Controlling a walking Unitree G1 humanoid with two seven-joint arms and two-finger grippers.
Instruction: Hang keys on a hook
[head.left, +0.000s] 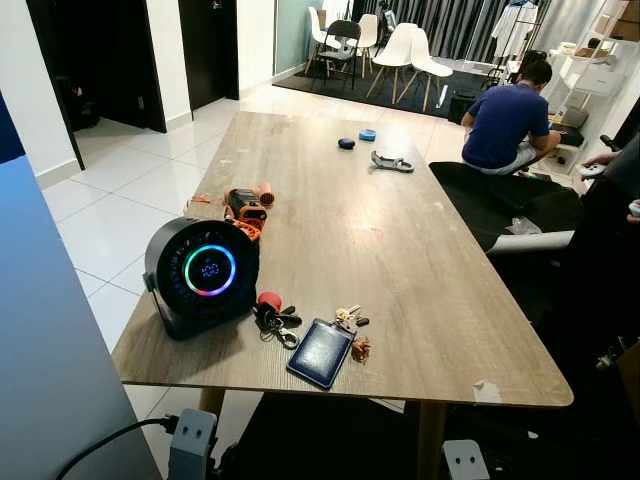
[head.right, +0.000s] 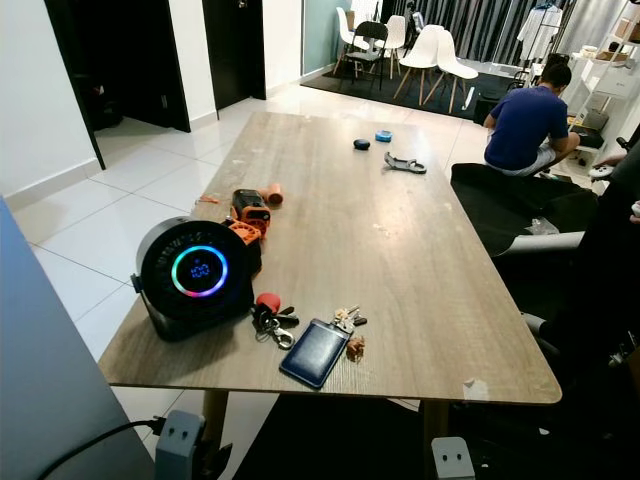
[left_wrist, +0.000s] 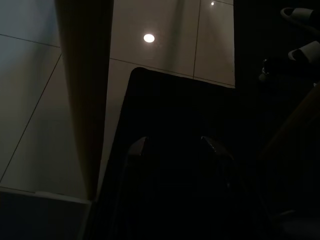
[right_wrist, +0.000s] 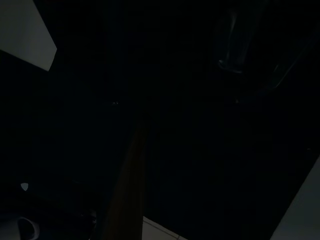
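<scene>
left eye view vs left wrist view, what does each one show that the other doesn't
Left eye view: the wooden table top with the keys beside a blue card holder, and a round fan with a glowing ring. Left wrist view: the left gripper hanging in shadow, fingers apart, and slippers on the floor. Both: the pale floor tiles.

Head views bright and sharp with edge distortion; left wrist view dim, right wrist view nearly black.
</scene>
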